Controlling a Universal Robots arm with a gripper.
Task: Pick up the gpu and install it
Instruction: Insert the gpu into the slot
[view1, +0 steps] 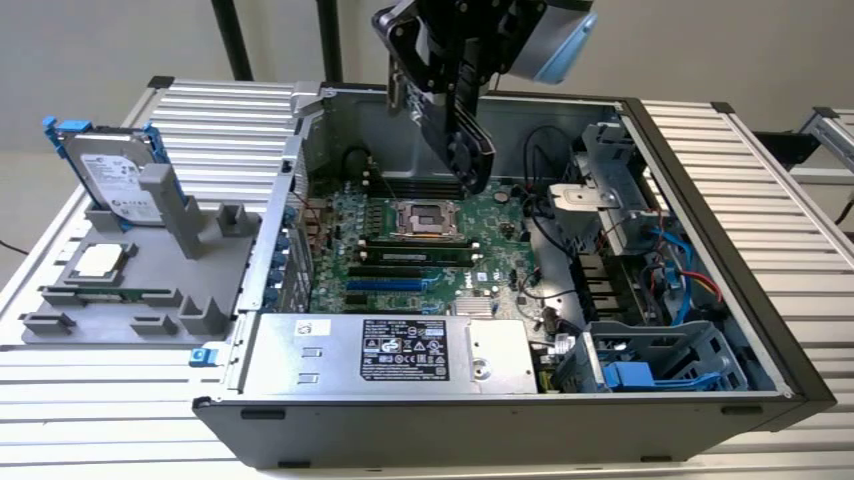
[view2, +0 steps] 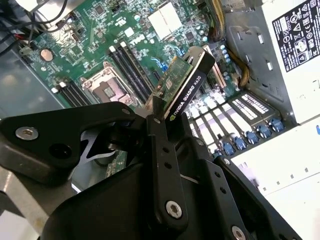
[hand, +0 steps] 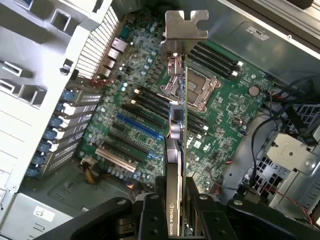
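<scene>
My gripper (view1: 451, 95) hangs over the open computer case (view1: 707, 250), shut on the gpu (view1: 470, 150). The card hangs edge-down above the motherboard (view1: 400, 250), near the processor socket (view1: 434, 215), and touches nothing below. In the first wrist view the gpu (hand: 178, 125) is seen edge-on, with its silver bracket (hand: 186, 25) at the far end and the fingers (hand: 150, 212) clamping the near end. The second wrist view shows the gpu (view2: 182, 90) with its black shroud and green board, held between the fingers (view2: 160, 150) over the motherboard.
A power supply (view1: 387, 350) fills the case's near side, and cables and a drive cage (view1: 654, 360) sit at the exterior view's right. A grey fixture (view1: 120, 300) beside the case carries a hard drive with blue rails (view1: 114, 175), a memory stick (view1: 107, 295) and a processor (view1: 100, 262).
</scene>
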